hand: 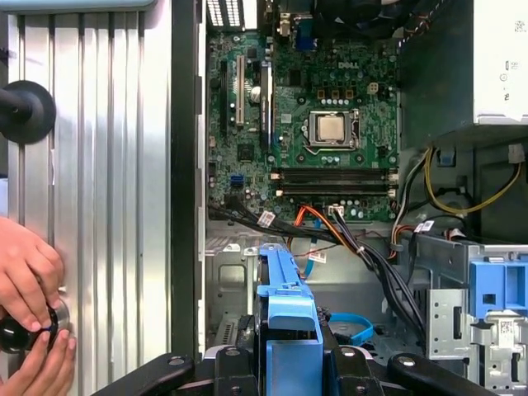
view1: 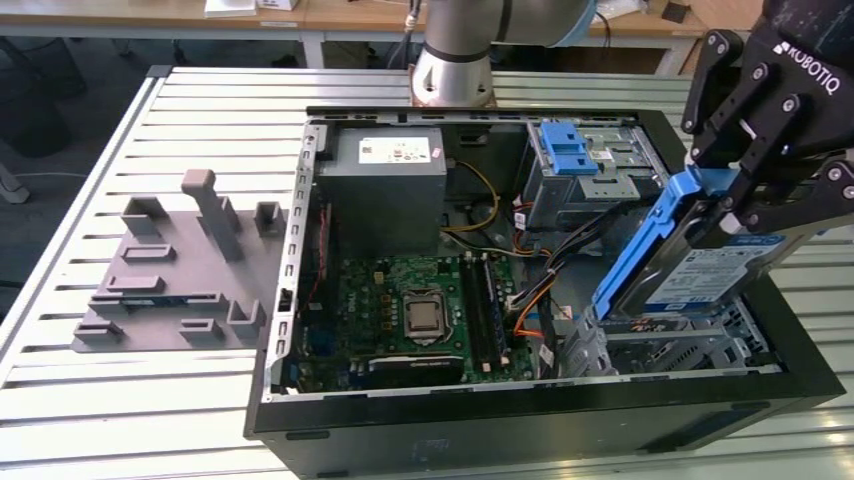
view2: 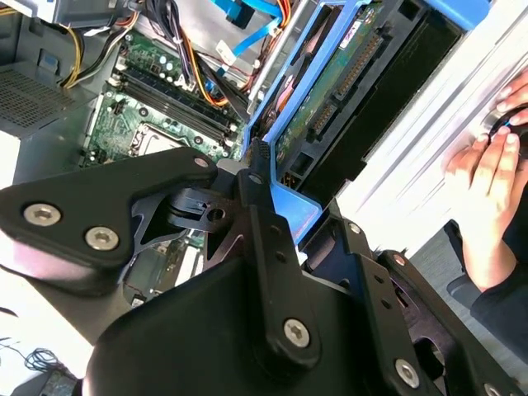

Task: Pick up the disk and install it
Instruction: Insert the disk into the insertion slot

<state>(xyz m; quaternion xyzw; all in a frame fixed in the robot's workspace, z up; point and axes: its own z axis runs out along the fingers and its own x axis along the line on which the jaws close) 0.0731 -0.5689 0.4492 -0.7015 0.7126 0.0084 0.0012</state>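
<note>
Judging from how things lie, the pick-up is done and the install is not. The gripper (view1: 727,210) pinches the disk (view1: 707,280) by its blue frame and holds it tilted at the corner of the computer case (view1: 534,405) on the exterior view's right. The disk's lower end is close above an open metal bay (view1: 667,350), and it is not yet seated flat there.

Inside the case, a bundle of orange and black cables (hand: 330,223) runs just beside the bay and a loose blue cable (hand: 351,326) lies in it; either could snag. Deeper in the case are the motherboard (view1: 400,300), a grey power box (view1: 387,190) and a silver cage (view1: 601,165) with a blue latch. Outside the case, a person's hands (hand: 29,276) grip a small black knob (hand: 16,332) on the slatted table (hand: 99,165).
</note>
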